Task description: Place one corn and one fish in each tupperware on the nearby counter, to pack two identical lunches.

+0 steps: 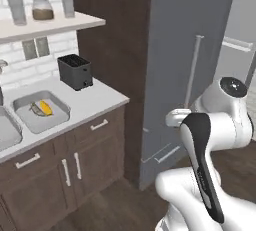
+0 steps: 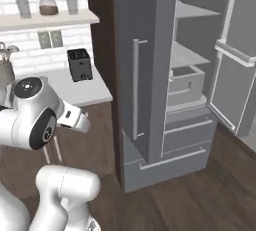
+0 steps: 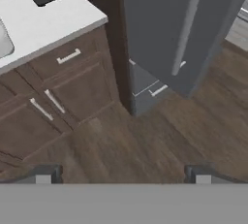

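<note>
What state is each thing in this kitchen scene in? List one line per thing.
Tupperware: on the counter, holding one corn and one fish.
Corn: lying in the tupperware.
Fish: lying beside the corn.
Fridge door: swung open.
Gripper: open, empty, above the floor.
Toaster: upright on the counter.

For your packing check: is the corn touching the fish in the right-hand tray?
Touching. The left base view shows the corn lying against the fish in the tray.
</note>
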Robot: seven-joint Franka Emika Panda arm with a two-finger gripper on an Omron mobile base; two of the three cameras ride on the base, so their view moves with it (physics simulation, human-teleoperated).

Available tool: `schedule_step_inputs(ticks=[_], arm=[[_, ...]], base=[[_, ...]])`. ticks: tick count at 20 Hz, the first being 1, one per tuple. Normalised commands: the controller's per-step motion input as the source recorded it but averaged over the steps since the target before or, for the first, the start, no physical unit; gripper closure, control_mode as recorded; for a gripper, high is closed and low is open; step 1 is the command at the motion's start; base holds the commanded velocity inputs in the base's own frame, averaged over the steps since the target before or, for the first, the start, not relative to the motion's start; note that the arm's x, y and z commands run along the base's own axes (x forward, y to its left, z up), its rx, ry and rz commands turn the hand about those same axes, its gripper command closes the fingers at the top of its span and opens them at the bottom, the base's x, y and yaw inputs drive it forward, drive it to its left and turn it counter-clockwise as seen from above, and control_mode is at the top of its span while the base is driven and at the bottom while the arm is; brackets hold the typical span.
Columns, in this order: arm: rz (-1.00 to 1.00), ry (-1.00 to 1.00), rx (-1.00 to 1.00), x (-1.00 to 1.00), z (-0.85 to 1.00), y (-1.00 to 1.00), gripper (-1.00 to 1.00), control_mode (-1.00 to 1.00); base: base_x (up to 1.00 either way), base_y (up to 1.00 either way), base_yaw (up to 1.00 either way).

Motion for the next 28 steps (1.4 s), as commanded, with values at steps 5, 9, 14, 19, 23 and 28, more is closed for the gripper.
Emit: schedule_step_inputs(ticks=[5, 9, 14, 19, 23, 28], arm=[[0.0, 0.0, 0.0, 0.0, 0.0, 0.0, -1.0, 1.0], [0.0, 0.0, 0.0, 0.0, 0.0, 0.0, -1.0, 1.0], [0.0, 0.0, 0.0, 0.0, 0.0, 0.0, -1.0, 1.0], [0.0, 0.0, 0.0, 0.0, 0.0, 0.0, -1.0, 1.0], [0.0, 0.0, 0.0, 0.0, 0.0, 0.0, -1.0, 1.0], [0.0, 0.0, 0.0, 0.0, 0.0, 0.0, -1.0, 1.0]], base=[[0.22, -0.97, -0.72], [0.4, -1.0, -0.6], [0.86, -0.92, -0.26], [1.0, -0.75, 0.18], [1.0, -0.64, 0.28], [0.62, -0.22, 0.64]])
